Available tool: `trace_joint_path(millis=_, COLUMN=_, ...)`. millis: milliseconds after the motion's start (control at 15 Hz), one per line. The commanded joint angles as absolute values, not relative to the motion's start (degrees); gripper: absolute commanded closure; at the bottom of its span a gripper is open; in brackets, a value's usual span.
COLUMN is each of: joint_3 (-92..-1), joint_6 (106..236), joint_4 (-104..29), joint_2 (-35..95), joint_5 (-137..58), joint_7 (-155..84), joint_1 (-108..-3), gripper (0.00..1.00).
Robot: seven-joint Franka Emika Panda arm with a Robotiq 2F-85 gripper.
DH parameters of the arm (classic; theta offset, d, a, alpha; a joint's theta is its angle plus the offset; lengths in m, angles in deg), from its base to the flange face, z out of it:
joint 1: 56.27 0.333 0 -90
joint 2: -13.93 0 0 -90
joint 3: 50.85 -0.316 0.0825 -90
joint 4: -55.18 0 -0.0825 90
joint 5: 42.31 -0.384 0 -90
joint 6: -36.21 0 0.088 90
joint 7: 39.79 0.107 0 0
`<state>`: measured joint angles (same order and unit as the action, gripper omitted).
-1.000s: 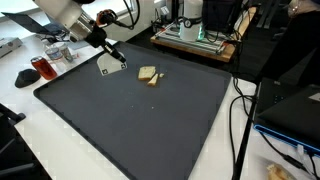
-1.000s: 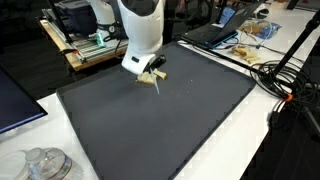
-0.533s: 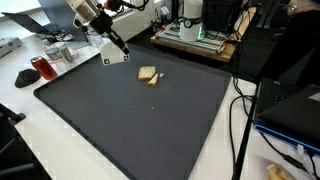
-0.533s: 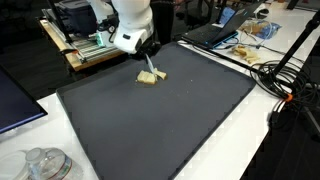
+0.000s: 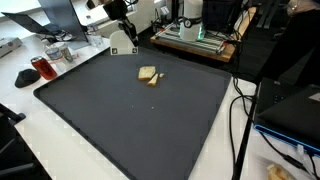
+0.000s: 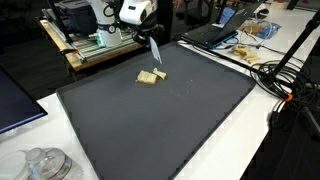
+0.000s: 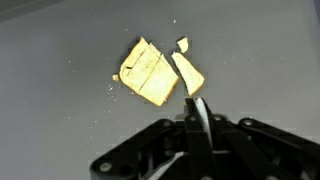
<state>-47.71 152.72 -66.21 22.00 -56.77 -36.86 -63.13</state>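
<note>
My black two-fingered gripper [image 7: 197, 108] hangs with its jaws pressed together on a thin, flat white tool, above the flat, pale-yellow, crumbly slab [image 7: 147, 72]. The slab lies on the dark grey mat [image 7: 60, 120], with a smaller yellow sliver [image 7: 188, 72] just beside it. The slab looks light, dry and brittle. I judge a gentle pinch across its opposite edges safest.

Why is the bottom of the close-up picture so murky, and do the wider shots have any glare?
Wrist view: the shut gripper sits close to the lens, dark and soft, while the yellow pieces are sharp. Both exterior views: the dark mat looks matte and evenly lit, without glare.
</note>
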Motion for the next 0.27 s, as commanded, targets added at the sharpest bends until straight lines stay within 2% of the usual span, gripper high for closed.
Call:
trace_joint_path(millis=0, joint_3=-48.38, joint_6=154.52, joint_4=-70.36, joint_2=17.4, joint_5=-52.07, joint_7=-31.29, joint_1=-59.73, gripper=0.99)
trace_joint_path(millis=200, joint_3=-49.42, joint_6=153.24, joint_4=-70.4, joint_2=17.19, joint_5=-45.61, joint_7=-27.95, joint_1=-57.3, gripper=0.99)
